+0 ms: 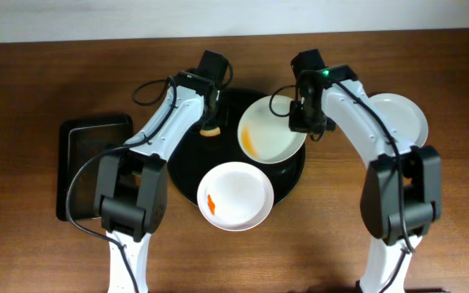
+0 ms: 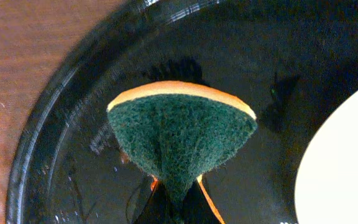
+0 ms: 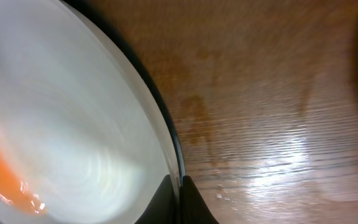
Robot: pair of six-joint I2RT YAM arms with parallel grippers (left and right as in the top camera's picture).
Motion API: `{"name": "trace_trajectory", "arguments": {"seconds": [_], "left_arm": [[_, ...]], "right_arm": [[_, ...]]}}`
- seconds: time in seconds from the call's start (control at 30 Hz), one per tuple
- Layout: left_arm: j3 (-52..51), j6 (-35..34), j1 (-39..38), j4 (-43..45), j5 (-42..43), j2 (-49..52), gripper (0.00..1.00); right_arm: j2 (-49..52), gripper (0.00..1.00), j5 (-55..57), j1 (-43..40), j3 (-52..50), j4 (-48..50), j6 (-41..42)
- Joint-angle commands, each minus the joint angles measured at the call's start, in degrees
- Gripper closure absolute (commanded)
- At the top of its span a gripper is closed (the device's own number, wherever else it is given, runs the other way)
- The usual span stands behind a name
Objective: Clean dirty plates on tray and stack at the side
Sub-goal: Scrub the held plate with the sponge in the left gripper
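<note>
The round black tray (image 1: 187,167) sits mid-table. My right gripper (image 1: 304,120) is shut on the rim of a white plate (image 1: 271,130) with an orange smear and holds it tilted over the tray's right part; the right wrist view shows the plate (image 3: 73,124) pinched between the fingers (image 3: 180,186). A second smeared plate (image 1: 236,195) lies at the tray's front. A third white plate (image 1: 397,118) rests on the table at the right. My left gripper (image 1: 211,122) is shut on a green-and-orange sponge (image 2: 182,140) over the tray's back left (image 2: 48,143).
A smaller rectangular black tray (image 1: 92,167) lies at the left of the table. Bare wood table (image 3: 278,93) surrounds the round tray.
</note>
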Motion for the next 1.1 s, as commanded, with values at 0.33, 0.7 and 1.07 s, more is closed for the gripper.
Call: {"name": "trace_trajectory", "arguments": {"seconds": [0.33, 0.7, 1.07], "left_arm": [[0.92, 2.75, 4.92, -6.60, 14.14, 0.72, 1.00], [0.94, 4.87, 7.26, -7.41, 17.86, 0.61, 1.00], [0.94, 4.87, 7.26, -6.99, 17.86, -0.52, 1.00]], "right_arm": [[-14.40, 0.96, 40.65, 15.85, 0.85, -2.25, -5.66], [-14.05, 0.96, 55.52, 23.52, 0.85, -1.88, -4.15], [-14.05, 0.96, 56.33, 23.85, 0.85, -1.90, -4.17]]}}
